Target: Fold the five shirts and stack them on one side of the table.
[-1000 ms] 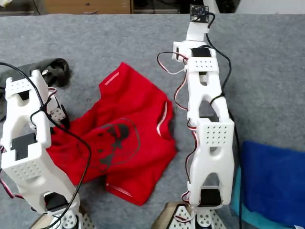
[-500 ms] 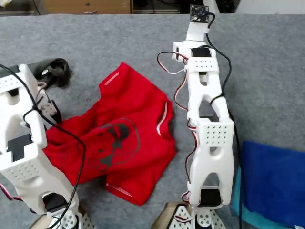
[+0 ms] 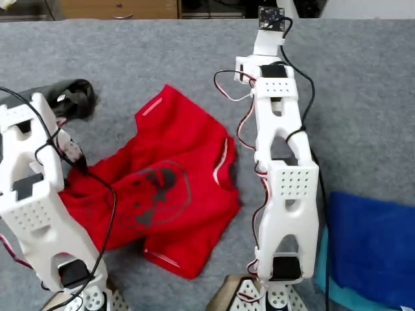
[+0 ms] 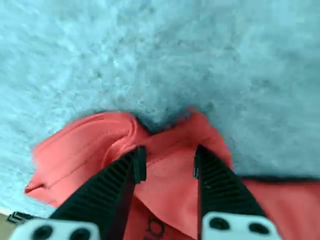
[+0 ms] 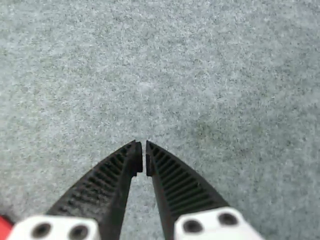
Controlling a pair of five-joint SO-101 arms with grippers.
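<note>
Because the red shirt lies crumpled, left pincer straddles its bunched edge, jaws apart, evidently to grip; right pincer closed, empty, above table.

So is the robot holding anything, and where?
Nothing yet. The left gripper is open around a bunched edge of the red shirt; the right gripper is shut on nothing.

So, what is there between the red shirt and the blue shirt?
In the high view, the right arm stands between the red shirt and the blue shirt, over bare grey table cover.
</note>
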